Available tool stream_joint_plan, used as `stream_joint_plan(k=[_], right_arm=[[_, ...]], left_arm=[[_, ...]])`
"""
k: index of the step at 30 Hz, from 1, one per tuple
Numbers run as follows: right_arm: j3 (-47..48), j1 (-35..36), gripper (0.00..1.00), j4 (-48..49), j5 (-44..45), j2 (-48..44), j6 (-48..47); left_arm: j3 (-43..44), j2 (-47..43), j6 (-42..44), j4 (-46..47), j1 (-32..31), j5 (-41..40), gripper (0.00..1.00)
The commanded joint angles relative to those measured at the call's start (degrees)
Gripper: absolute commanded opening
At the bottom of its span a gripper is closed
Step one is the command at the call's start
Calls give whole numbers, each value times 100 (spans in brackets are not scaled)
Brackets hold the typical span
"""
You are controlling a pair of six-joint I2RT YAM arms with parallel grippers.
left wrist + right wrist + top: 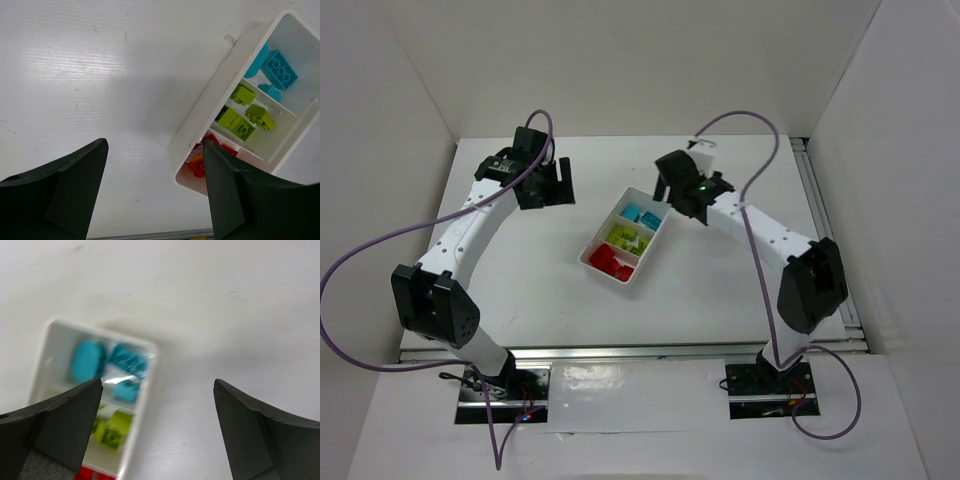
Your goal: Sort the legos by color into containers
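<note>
At bench point(520, 270) centre, the tray point(603, 228) holds legos point(625, 238) sorted (cyan, green, red); left pincer point(155, 145) at ten o'clock, right pincer point(157, 382) at one o'clock, both spread.

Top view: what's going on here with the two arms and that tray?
Nothing is being handled. The left pincer and right pincer are open and empty, one on either side of the white tray. Its three compartments hold cyan bricks at the far end, yellow-green bricks in the middle, red bricks nearest the arms. Sorting looks finished.
</note>
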Motion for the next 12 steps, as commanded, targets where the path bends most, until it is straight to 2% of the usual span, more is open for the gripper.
stream_joint_plan(k=[1,7,12], right_arm=[[-399,-602,99,-693,1138,-719,720],[-1006,-1147,99,-1230,1568,-1299,957],[-1383,-1289,99,-1230,1621,-1589,905]], left_arm=[[70,-250,73,18,-22,0,86],[70,-250,73,18,-22,0,86],[70,-250,21,18,-75,70,86]])
